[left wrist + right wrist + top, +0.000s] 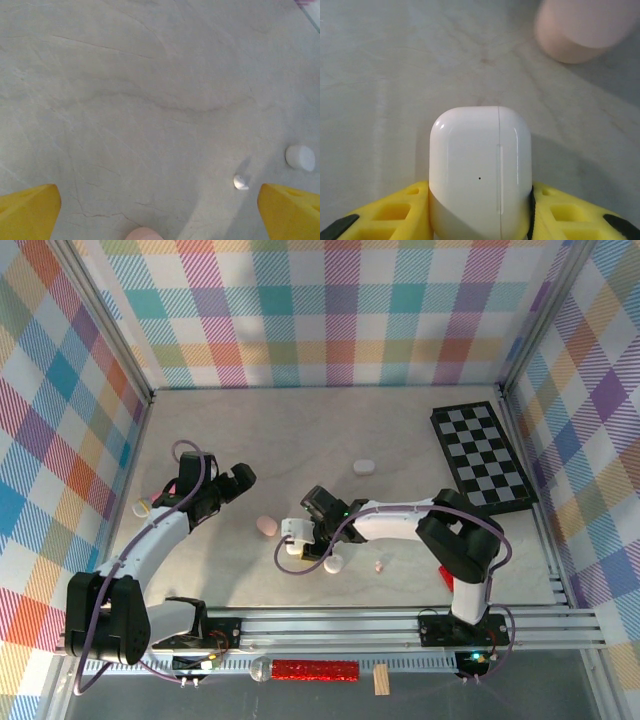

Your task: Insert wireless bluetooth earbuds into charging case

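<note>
A white charging case [480, 170], lid closed, lies flat between the yellow fingers [400, 210] of my right gripper [480, 205], which press on both of its sides. In the top view the right gripper [300, 537] is low over the middle of the table. A pale pink case [582, 30] lies just beyond it. A tiny pink earbud [378, 566] lies on the table near the right arm. My left gripper [157, 200] is open wide over bare table, with a small white earbud [241, 182] just inside its right finger [290, 212]. In the top view the left gripper [230, 490] is at the left.
A white case [363, 467] lies further back in the middle, and a pink case [266, 526] sits between the two grippers. A checkered board [483, 457] lies at the back right. Another white case [300, 157] rests beyond the left gripper's right finger. Checkered walls enclose the table.
</note>
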{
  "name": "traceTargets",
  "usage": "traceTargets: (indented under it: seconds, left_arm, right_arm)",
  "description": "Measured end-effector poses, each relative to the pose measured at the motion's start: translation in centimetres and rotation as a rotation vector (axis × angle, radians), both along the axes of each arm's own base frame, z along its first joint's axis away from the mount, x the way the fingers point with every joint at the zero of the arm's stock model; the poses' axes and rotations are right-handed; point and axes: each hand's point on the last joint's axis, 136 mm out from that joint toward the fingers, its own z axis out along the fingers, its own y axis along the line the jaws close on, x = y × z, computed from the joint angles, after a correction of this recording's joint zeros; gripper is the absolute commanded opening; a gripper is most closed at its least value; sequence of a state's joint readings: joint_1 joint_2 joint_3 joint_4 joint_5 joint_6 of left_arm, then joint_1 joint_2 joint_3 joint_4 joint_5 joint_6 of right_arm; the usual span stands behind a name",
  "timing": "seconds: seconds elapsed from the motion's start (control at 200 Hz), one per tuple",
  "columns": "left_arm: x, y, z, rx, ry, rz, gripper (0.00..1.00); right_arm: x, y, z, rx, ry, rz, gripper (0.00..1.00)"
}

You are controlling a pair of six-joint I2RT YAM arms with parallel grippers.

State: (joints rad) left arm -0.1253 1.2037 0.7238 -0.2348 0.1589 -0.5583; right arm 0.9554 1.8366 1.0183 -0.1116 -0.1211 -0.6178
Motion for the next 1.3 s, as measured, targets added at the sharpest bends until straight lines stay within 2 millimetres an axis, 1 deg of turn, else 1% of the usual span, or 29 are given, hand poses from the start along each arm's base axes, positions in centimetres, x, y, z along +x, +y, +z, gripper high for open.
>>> traceTargets:
  seconds: [0.075,0.155,0.23,0.295,0.365,0.415,0.495,0.535,0.595,0.675,0.715,0.77,0.945,1.015,1.23,1.3]
  left_arm:
    - [-0.1,-1.0,0.4,-0.02,0.006,-0.062,0.91]
    - [0.2,-2.4,1.2,-0.057,0.029,-0.147,0.9]
    - [0.8,-4.1,1.8,-0.1,0.045,-0.24,0.85]
    - [0.9,-5.8,2.1,-0.141,0.055,-0.33,0.85]
    - [0.2,-7.8,2.3,-0.18,0.075,-0.429,0.84]
    - [-0.5,-9.5,2.6,-0.202,0.088,-0.509,0.84]
    - [-1.8,-12.6,3.2,-0.239,0.107,-0.649,0.81]
    - [-2.3,-13.9,3.5,-0.259,0.115,-0.704,0.77]
    - [-3.0,-15.4,3.9,-0.285,0.111,-0.772,0.72]
    - [-3.9,-16.8,4.3,-0.328,0.121,-0.834,0.7]
    - [-4.1,-17.1,4.4,-0.336,0.128,-0.855,0.69]
    - [-4.3,-17.4,4.5,-0.34,0.134,-0.876,0.65]
    - [-4.0,-17.9,5.1,-0.343,0.12,-0.909,0.59]
    - [-4.0,-18.1,5.1,-0.346,0.124,-0.919,0.56]
    - [-4.6,-18.9,4.6,-0.349,0.148,-0.941,0.53]
    - [-4.7,-19.1,4.5,-0.35,0.153,-0.946,0.49]
  right_arm:
    - [1.6,-1.0,0.8,0.015,-0.052,-0.054,0.4]
    - [3.6,-2.2,2.4,0.047,-0.099,-0.12,0.39]
    - [5.8,-3.3,4.7,0.1,-0.135,-0.189,0.39]
    - [7.6,-4.1,6.9,0.154,-0.17,-0.238,0.39]
    - [9.1,-5.1,8.9,0.195,-0.208,-0.279,0.39]
    - [9.6,-5.5,10.0,0.215,-0.226,-0.293,0.39]
    - [9.6,-5.6,11.3,0.248,-0.231,-0.296,0.39]
    - [9.5,-5.6,11.8,0.266,-0.228,-0.295,0.39]
    - [9.3,-5.4,12.4,0.288,-0.224,-0.289,0.39]
    - [8.9,-5.3,13.0,0.309,-0.216,-0.282,0.39]
    - [8.8,-5.2,13.2,0.32,-0.21,-0.281,0.39]
    - [8.6,-5.1,13.4,0.332,-0.202,-0.277,0.39]
    - [7.8,-4.8,13.6,0.367,-0.161,-0.265,0.39]
    - [7.4,-4.8,13.5,0.376,-0.143,-0.265,0.39]
    - [6.9,-4.8,14.0,0.413,-0.121,-0.272,0.38]
    - [6.9,-4.8,14.4,0.425,-0.122,-0.273,0.38]
